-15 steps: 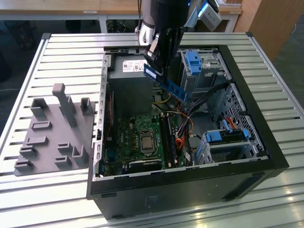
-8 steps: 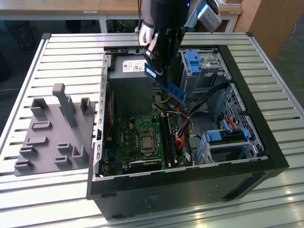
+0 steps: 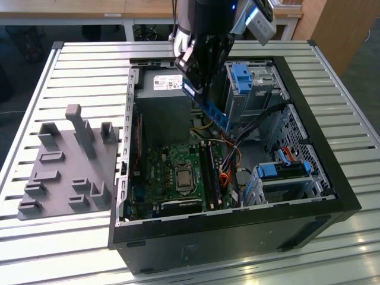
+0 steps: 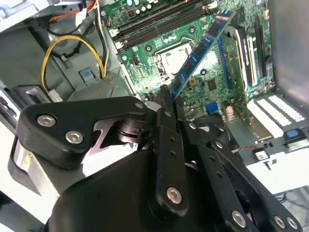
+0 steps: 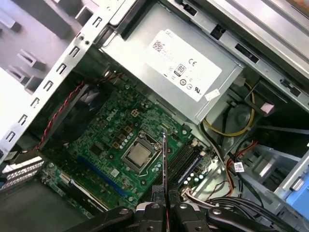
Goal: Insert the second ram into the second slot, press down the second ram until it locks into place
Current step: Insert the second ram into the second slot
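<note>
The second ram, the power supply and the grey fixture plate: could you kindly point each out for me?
Second ram (image 4: 200, 48): second wrist view, middle of its blue board.
Power supply (image 5: 186, 65): first wrist view, on its white label.
Grey fixture plate (image 3: 68, 169): exterior view, on its flat base.

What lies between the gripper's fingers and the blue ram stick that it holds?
Nothing: the gripper is shut directly on the second ram, with no gap or other object between, as both wrist views show.
</note>
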`<state>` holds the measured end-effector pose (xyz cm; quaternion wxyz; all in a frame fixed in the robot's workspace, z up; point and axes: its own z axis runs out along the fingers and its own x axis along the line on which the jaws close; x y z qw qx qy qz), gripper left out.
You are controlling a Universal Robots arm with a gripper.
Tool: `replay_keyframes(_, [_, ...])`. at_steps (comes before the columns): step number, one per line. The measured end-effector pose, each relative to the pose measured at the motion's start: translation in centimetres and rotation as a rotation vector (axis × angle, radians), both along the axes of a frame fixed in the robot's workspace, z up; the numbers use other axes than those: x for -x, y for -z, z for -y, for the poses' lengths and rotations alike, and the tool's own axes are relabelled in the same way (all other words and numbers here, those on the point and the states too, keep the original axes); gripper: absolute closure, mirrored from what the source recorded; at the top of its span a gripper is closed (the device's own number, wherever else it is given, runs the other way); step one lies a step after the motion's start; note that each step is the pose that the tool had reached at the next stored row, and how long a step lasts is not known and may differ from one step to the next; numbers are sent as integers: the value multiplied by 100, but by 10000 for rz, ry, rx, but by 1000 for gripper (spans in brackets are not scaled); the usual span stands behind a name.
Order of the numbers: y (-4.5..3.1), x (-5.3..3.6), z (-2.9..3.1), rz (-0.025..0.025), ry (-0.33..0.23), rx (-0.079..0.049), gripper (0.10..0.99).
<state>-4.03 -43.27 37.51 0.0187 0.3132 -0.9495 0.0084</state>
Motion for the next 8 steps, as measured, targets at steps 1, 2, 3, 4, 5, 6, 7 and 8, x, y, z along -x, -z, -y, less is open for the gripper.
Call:
replay_keyframes(1, [0,0,0,0,145,2,949])
replay_keyframes(2, [0,0,0,0,283,2,949])
replay_keyframes(3, [0,0,0,0,420,4,949])
replay_keyframes(4, [0,0,0,0,548,5,949])
replay_keyframes(5, [0,0,0,1,680,6,949])
replay_keyframes(6, [0,0,0,0,802,8,949])
replay_keyframes(7, [0,0,0,0,921,10,949])
replay_keyframes(8, [0,0,0,0,1045,11,949])
